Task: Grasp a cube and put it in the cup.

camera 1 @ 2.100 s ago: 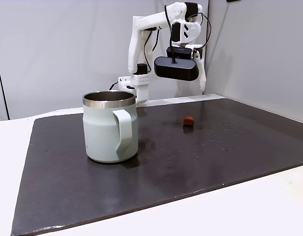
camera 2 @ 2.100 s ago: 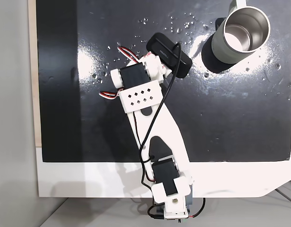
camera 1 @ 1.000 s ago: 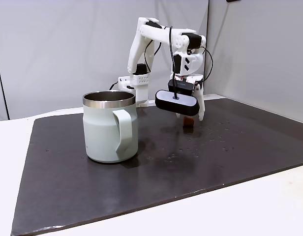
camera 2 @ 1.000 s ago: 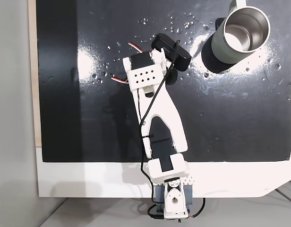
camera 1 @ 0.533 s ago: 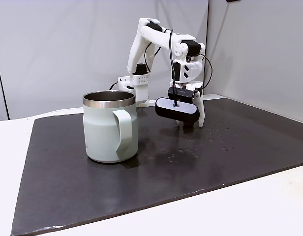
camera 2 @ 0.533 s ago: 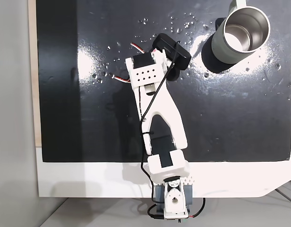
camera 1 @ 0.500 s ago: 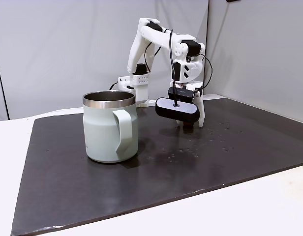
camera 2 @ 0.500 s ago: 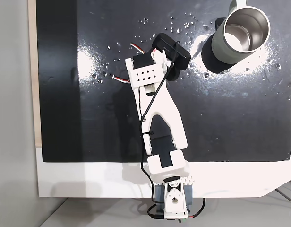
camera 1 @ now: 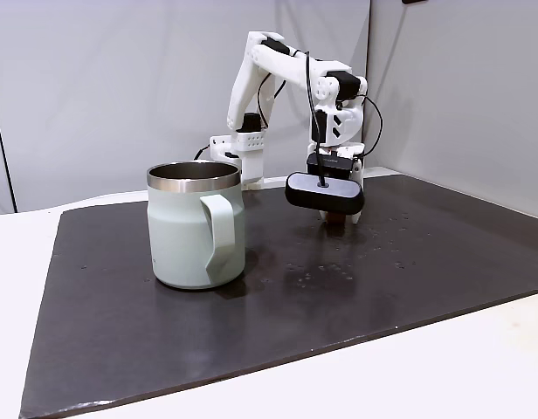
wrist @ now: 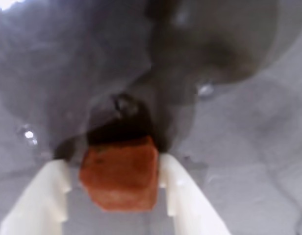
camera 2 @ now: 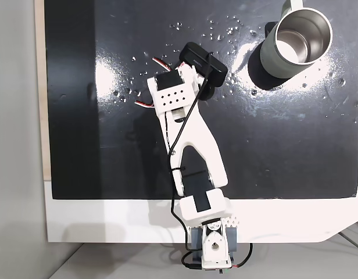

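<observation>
Wrist view, left to right: my left white finger (wrist: 43,196), then the cube (wrist: 120,172) sitting between the two, then my right white finger (wrist: 183,196). My gripper (wrist: 114,169) brackets the cube, jaws spread just wider than it. The right finger looks like it touches the cube's side. On the left I can't tell if there is a sliver of gap. So: parted around the cube, not clamped yet as far as I can judge.

Side fixed view, left to right: the cup (camera 1: 196,225) stands on the dark mat (camera 1: 120,349) toward its left half, handle facing the camera. The gripper (camera 1: 341,218) is down at the mat surface right of the cup and well apart from it, nearer the mat's far edge. The black wrist camera (camera 1: 324,193) hides part of the cube here.

Top-down fixed view: the arm (camera 2: 188,139) reaches up the mat and the cup (camera 2: 295,43) sits at the top right corner.

Risks:
- The cube looks skewed between the fingers. An uneven close could twist it or squirt it out forward.
- Fingertips are at mat level, so pushing lower could scrape or stall.
- The cube is tiny. A shallow pinch near its edge may drop it in transit.
- The cup is tall. A low carry could clip the steel rim.
</observation>
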Available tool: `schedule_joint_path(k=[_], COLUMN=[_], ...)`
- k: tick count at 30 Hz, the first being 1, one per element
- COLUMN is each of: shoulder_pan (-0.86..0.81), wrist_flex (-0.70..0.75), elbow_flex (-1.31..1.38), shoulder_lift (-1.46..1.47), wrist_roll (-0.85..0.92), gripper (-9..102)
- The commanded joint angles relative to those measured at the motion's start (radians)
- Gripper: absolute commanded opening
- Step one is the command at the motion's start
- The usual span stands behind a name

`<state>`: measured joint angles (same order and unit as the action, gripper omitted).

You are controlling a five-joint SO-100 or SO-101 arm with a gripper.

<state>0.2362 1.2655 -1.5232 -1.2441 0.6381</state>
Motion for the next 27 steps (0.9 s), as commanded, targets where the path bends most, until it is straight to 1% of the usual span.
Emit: schedule_joint_path(k=[1, 5, 12, 14, 19, 27], shoulder_pan=[0.008, 0.008, 0.006, 0.005, -0.002, -0.044], wrist_flex=[-0.009, -0.015, -0.008, 0.014, 0.127, 0.38], elbow_flex=[-0.029, -0.038, -0.04, -0.029, 0.072, 0.407], shoulder_lift=[-0.025, -0.037, -0.055, -0.086, -0.183, -0.265], wrist_roll=[-0.002, -0.003, -0.014, -0.032, -0.077, -0.121], gripper=[11, 3, 3, 2, 2, 2])
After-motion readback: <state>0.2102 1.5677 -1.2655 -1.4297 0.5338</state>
